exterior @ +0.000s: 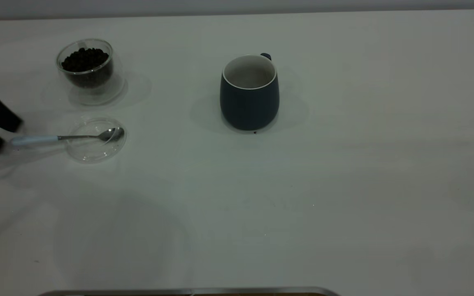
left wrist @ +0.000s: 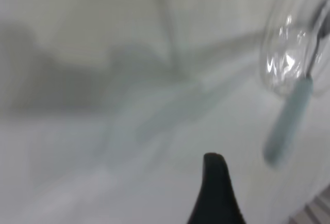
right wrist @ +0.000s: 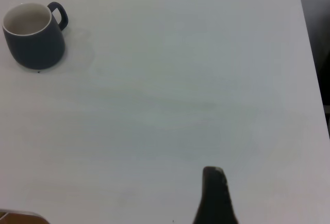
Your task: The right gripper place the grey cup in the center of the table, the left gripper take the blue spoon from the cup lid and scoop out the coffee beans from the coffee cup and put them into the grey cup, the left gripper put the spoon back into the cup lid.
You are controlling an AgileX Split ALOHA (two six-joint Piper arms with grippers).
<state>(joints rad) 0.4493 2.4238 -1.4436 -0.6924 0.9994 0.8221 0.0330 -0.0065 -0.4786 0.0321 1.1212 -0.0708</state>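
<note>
From my exterior feed, the grey cup (exterior: pixel 249 96) stands upright near the middle of the table (exterior: pixel 344 185), its handle turned to the far side and its off-white inside showing no contents that I can make out. A tiny dark speck lies on the tabletop right at its base. Over at the left, the coffee cup (exterior: pixel 90 70) sits upright with the coffee beans (exterior: pixel 85 60) heaped inside it. Just in front of it lies the cup lid (exterior: pixel 95 139), flat on the table. The blue spoon (exterior: pixel 66 137) rests across it, silver bowl inside the lid and pale blue handle sticking out over the rim toward the left edge.

My left gripper (exterior: pixel 4 133) is at that edge, its two black jaws spread apart with the tip of the spoon handle just at the gap; it has hold of nothing. Through the right wrist camera I see only one dark fingertip of the right gripper (right wrist: pixel 214 195) above bare table, well apart from the mug, and I cannot tell how far it is open.
</note>
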